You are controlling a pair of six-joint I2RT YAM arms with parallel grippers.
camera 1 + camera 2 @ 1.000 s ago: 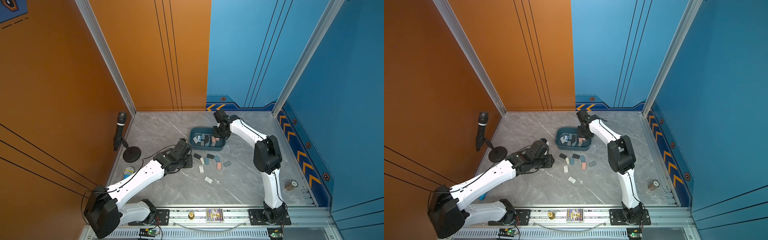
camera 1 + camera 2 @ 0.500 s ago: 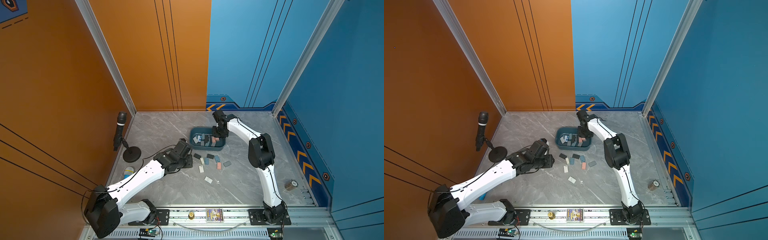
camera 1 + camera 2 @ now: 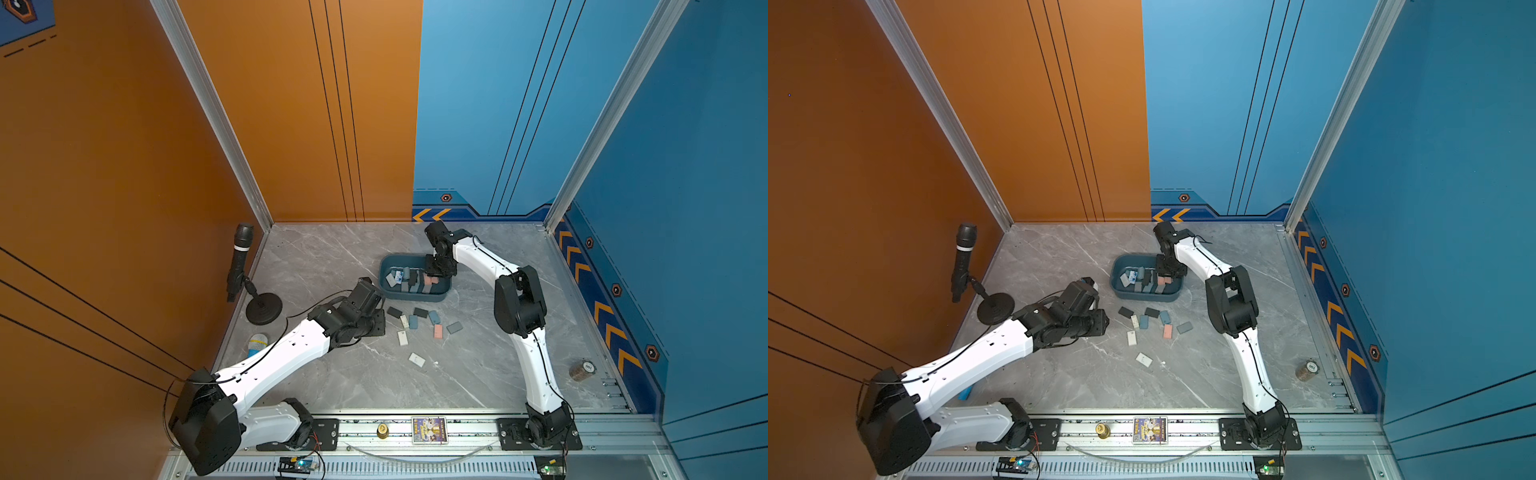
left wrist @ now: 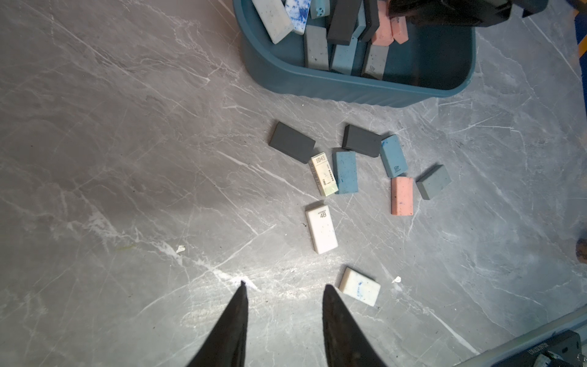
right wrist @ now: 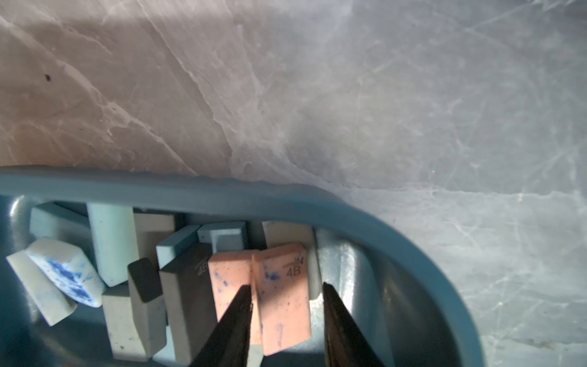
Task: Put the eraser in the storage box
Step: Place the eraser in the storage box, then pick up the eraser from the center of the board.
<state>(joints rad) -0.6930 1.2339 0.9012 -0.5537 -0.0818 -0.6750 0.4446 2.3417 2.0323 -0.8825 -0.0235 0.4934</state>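
My right fingers [image 5: 235, 327] stand apart astride a pink eraser [image 5: 282, 286] in the storage box [image 5: 222, 193]; my left fingers [image 4: 228, 330] gape over the worktop [image 4: 127, 159].

top views: high, downward | wrists: close, sharing storage box [image 4: 349, 92]

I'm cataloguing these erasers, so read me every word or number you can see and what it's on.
"4B": white eraser on the table.
"4B": blue eraser on the table.
"4B": pink eraser in the storage box.
Sleeved eraser: print too small to read.
Picture card: blurred, unreadable.
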